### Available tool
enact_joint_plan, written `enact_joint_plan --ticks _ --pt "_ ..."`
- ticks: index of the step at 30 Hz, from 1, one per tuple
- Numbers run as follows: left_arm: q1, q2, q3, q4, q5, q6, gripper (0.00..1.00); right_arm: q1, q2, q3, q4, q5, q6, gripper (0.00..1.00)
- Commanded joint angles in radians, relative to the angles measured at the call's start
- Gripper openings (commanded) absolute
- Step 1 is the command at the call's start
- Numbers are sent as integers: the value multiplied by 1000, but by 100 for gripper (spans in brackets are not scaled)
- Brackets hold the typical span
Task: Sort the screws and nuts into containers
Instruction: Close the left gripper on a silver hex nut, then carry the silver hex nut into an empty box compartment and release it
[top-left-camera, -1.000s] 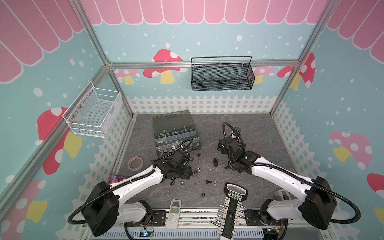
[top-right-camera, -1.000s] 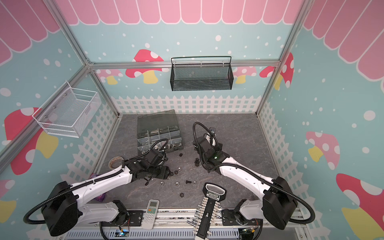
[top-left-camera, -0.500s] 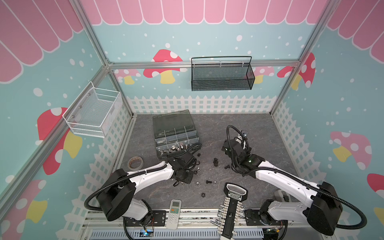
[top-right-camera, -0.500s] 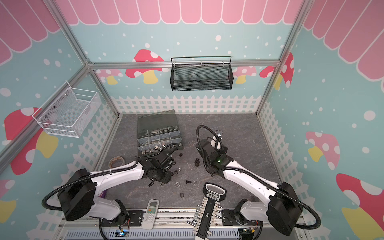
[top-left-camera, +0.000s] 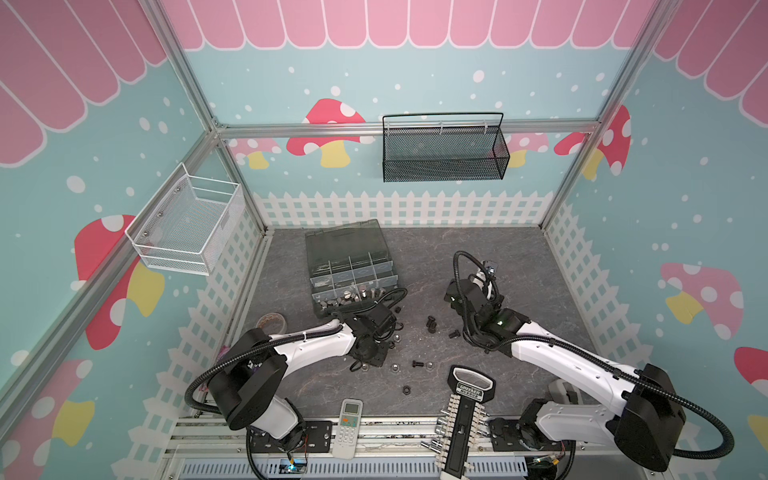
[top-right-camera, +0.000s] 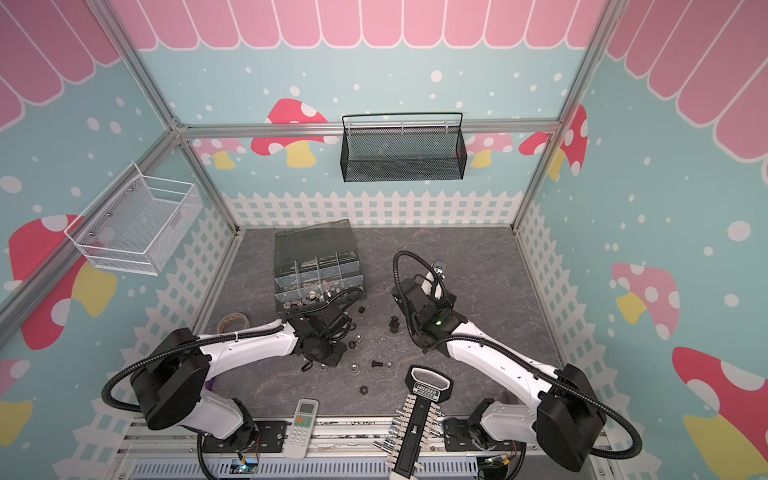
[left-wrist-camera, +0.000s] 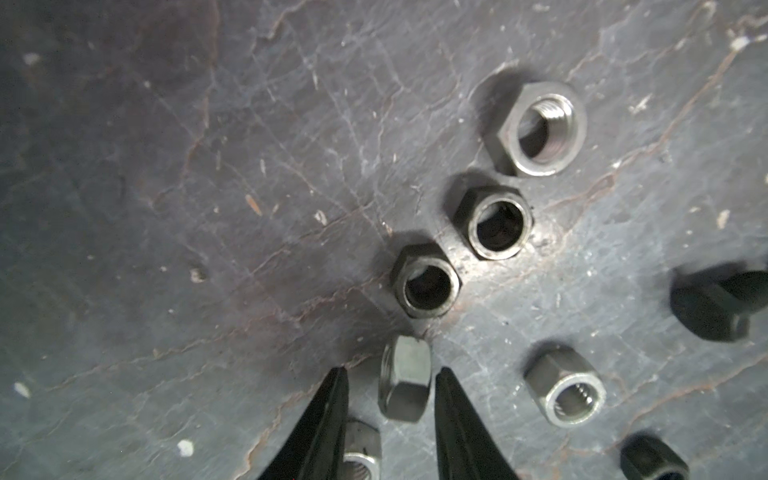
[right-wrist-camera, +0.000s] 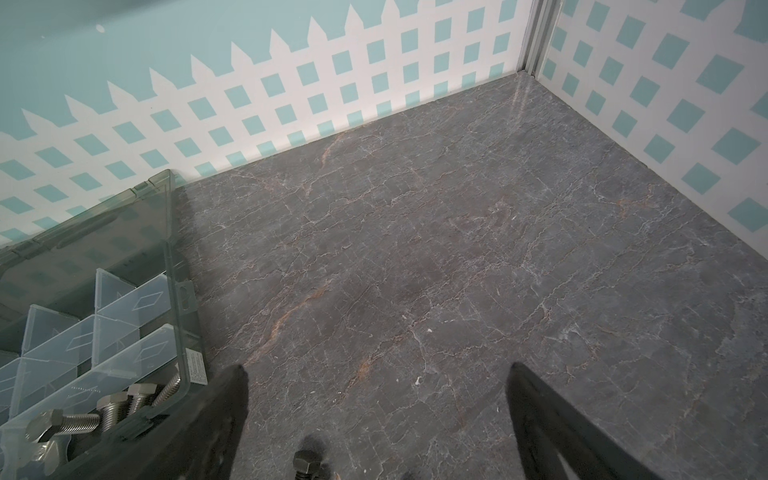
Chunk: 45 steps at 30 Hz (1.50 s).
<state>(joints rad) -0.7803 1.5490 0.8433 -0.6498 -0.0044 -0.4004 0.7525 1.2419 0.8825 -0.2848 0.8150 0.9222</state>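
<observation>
Left gripper (left-wrist-camera: 390, 374): narrow, one finger on each side of a nut; a small gap shows on one side.
Nut in the gap (left-wrist-camera: 405, 382): grey, standing on its edge on the table (left-wrist-camera: 166, 208).
More nuts (left-wrist-camera: 428, 284): two dark ones lie flat just past the fingertips.
Right gripper (right-wrist-camera: 378, 368): wide apart, holding nothing.
Black screw (right-wrist-camera: 307, 461): on the table, low between the right fingers.
Containers (right-wrist-camera: 183, 332): just beside one right finger; silver screws (right-wrist-camera: 116, 407) lie in the nearest part.
</observation>
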Motion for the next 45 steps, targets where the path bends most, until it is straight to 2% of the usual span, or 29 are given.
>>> enact_joint_plan --ticks 1,9,14,18,21,28,31,38,45 --pt "-4 18 24 19 -14 9 32 -5 -13 -17 -13 32 32 98" --pt "-4 31 19 42 -9 6 23 -5 -9 -23 -14 32 41 98" --pt "-4 25 17 45 -6 -1 13 -7 -5 -23 -14 33 42 98" --pt "-2 -18 18 40 -29 -15 5 -7 -8 -25 -14 32 42 98" --pt "14 -75 39 21 -69 -12 5 -7 -12 -28 -15 35 43 98" --pt "157 -187 114 67 -205 -24 4 -7 -15 -31 -13 34 54 98" --pt "234 -195 140 130 -219 -13 3 -7 -8 -27 -14 25 50 98" --pt "365 -90 251 200 -256 43 1 -7 7 -7 -13 10 19 98" --pt "468 44 325 257 -220 63 1 -7 5 -8 -20 3 17 98"
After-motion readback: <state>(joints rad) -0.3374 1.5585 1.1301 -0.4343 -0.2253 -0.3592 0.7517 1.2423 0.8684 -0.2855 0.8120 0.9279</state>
